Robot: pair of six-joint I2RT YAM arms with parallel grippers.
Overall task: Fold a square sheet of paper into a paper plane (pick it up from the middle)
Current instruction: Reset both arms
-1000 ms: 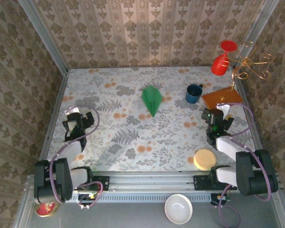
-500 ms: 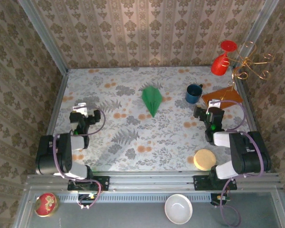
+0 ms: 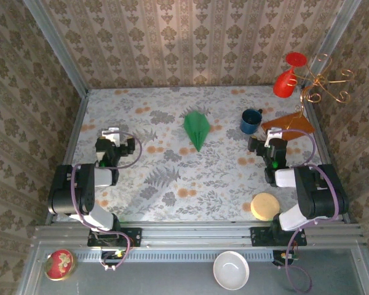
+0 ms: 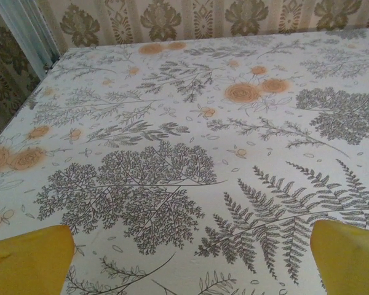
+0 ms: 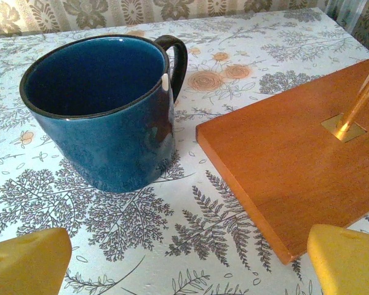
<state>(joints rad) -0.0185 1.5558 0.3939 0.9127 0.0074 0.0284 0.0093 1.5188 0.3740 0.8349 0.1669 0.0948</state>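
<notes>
While the plane (image 3: 197, 129) is lying folded mid-table, the left gripper (image 3: 112, 136) and right gripper (image 3: 270, 144) are standing wide open well apart from it, holding nothing; parking them gently, clear of the mug (image 3: 251, 120), is looking wisest.

**Top view.** Fixed and high, above and behind the arm bases (image 3: 114, 236). Looks down and forward over the whole tabletop (image 3: 172, 178) to the back wall (image 3: 190, 43). The farthest and widest of the three.

**Left wrist view.** Carried on the left claw (image 3: 112, 134). Low and close to the tabletop, facing along it toward the back wall and left corner. Own yellow fingertips (image 4: 27, 261) sit at the bottom corners.

**Right wrist view.** Carried on the right claw (image 3: 270, 142). Low and very near, facing the mug (image 5: 101, 110) and board (image 5: 289, 153). Own fingertips sit at the bottom corners.

**Shared.** The mug and board appear in the top and right wrist views. The printed tabletop ahead of the left claw appears in the top and left wrist views.
</notes>
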